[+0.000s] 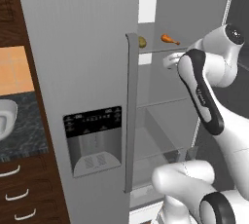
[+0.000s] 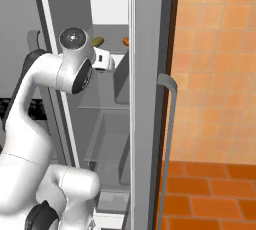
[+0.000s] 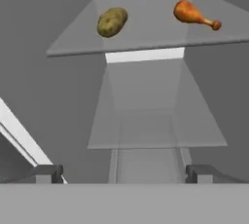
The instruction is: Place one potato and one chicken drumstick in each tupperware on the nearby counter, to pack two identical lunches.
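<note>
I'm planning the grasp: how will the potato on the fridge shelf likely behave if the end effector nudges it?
The potato is a rounded oval lying on a smooth glass shelf, so it will probably roll or slide if nudged. It looks solid, so it is likely stiff under the fingers. The open end effector sits below the shelf, and the drumstick lies apart from the potato, so a bump seems unlikely.
</note>
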Robot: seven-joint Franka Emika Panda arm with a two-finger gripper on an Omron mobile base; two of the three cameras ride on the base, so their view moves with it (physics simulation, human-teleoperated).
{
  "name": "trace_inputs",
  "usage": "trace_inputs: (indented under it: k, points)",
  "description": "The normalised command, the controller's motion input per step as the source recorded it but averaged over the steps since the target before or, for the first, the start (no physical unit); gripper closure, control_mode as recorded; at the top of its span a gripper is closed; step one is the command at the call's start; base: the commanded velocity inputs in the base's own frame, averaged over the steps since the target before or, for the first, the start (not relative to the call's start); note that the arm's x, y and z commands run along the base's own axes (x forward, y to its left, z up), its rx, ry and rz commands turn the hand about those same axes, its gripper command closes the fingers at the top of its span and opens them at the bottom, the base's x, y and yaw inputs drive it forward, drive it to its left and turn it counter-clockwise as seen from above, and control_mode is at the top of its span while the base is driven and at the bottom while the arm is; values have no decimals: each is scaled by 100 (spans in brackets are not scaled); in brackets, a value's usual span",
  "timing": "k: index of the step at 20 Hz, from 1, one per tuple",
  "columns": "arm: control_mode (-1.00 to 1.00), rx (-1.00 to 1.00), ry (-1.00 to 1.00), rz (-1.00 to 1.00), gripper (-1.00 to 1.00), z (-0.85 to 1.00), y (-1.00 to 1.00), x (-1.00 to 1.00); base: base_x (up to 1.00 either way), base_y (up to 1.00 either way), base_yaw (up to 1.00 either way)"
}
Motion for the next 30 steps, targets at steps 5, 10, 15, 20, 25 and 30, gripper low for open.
trace_inputs:
  k: [5,10,15,20,25,30]
  points:
    - [-100,1,0,0,-100,33,10,99,0,0,0]
    - [-100,0,-1,0,-100,56,30,100,0,0,0]
    - [-100,0,0,0,-100,1,23,100,0,0,0]
    - [-100,0,0,1,-100,-14,19,73,0,0,0]
    - [-100,0,3,3,-100,-14,18,40,0,0,0]
    - [-100,0,15,1,-100,-35,1,12,0,0,0]
